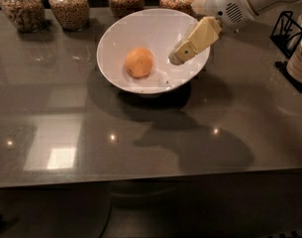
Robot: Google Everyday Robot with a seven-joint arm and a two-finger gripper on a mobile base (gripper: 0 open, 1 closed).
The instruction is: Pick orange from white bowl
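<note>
A dark, glossy table (140, 148) seen from above, with ceiling lights reflected in its surface. Toward the back, near the middle, sits a wide white bowl (116, 46) with flaring sides. The orange (139, 62) lies inside it, on the bowl's floor, slightly left of centre — small, round and matte, touching nothing but the bowl.

The robot's white arm (234, 4) enters from the upper right corner. Its cream-coloured gripper (176, 58) slants down and to the left over the bowl's right rim, its tip hanging above the inner right slope. It is near the orange but clearly apart from it, with bare white bowl between the two. From this angle it cannot be told whether the gripper is spread or closed; it holds nothing.

Along the back edge of the table stand four glass jars (70, 6) filled with brown grain, two left of the bowl and two behind it. At the far right edge are a black wire rack (289, 31) and a stack of pale plates (300, 61) — both well away from the bowl.
</note>
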